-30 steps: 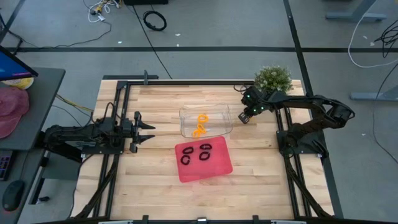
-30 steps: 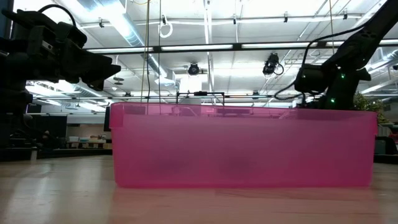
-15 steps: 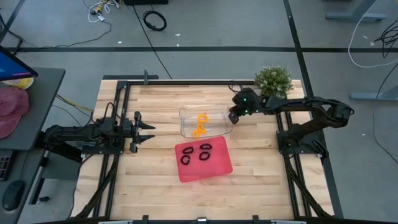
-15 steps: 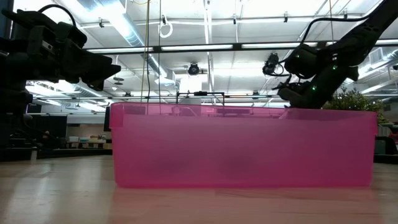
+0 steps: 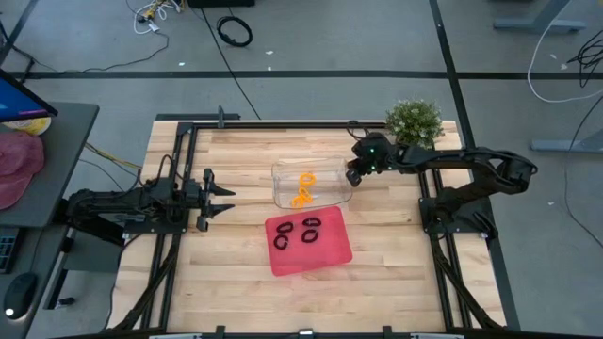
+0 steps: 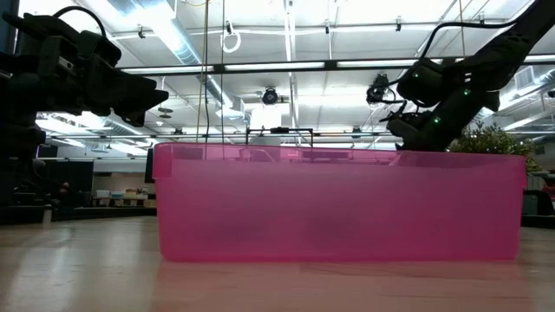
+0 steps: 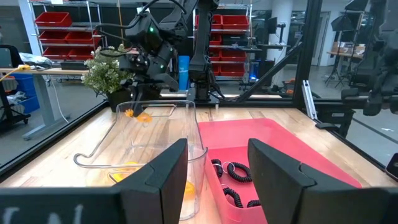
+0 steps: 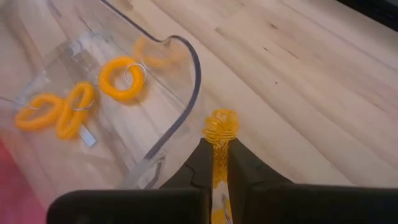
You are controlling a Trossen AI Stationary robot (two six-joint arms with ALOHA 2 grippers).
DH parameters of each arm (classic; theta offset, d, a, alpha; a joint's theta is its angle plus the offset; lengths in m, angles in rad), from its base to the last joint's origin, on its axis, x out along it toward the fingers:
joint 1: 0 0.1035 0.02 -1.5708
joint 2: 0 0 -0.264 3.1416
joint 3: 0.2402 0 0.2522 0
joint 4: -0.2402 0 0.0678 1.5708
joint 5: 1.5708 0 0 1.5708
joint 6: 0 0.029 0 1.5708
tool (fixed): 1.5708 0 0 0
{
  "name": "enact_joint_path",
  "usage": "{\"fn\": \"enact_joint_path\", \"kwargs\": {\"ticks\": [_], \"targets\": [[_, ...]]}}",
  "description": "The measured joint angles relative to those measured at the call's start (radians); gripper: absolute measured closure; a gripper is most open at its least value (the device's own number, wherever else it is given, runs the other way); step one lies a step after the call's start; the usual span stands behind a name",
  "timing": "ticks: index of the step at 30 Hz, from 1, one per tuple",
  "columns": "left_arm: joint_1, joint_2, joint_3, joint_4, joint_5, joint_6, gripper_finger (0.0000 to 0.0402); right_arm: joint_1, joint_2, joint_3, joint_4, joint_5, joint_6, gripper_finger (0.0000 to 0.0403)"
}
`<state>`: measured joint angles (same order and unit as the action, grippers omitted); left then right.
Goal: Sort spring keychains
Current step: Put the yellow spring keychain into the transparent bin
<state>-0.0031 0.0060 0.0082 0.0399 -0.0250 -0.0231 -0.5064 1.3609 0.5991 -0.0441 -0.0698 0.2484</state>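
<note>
Orange spring keychain [image 8: 220, 132] sat pinched in my right gripper [image 8: 216, 163], at the clear bin's [image 5: 283, 172] three o'clock rim. I feared it could drop outside. My left gripper [image 7: 213, 167] waited half open.

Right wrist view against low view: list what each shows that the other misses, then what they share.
Only the right wrist view shows the clear bin, three orange keychains inside it, and a fourth orange keychain clamped in the right pincer. Only the low view shows the pink tray filling the foreground, with the left pincer waiting off to one side. Both show the right pincer.
</note>
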Motion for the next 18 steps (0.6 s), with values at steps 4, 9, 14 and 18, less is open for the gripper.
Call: {"fn": "enact_joint_path", "kwargs": {"ticks": [4, 9, 14, 18], "targets": [[0.000, 0.000, 0.000, 0.000, 0.000, 0.000, 0.0229, 0.014, -0.038, 0.000, -0.001, -0.001, 0.006, 0.0388], [0.000, 0.000, 0.000, 0.000, 0.000, 0.000, 0.0229, 0.045, -0.108, 0.000, 0.009, 0.001, 0.024, 0.0389], [0.000, 0.000, 0.000, 0.000, 0.000, 0.000, 0.0229, 0.087, -0.165, 0.000, 0.038, 0.001, 0.024, 0.0390], [0.000, 0.000, 0.000, 0.000, 0.000, 0.000, 0.0229, 0.112, -0.189, 0.000, 0.062, 0.000, 0.031, 0.0390]]}}
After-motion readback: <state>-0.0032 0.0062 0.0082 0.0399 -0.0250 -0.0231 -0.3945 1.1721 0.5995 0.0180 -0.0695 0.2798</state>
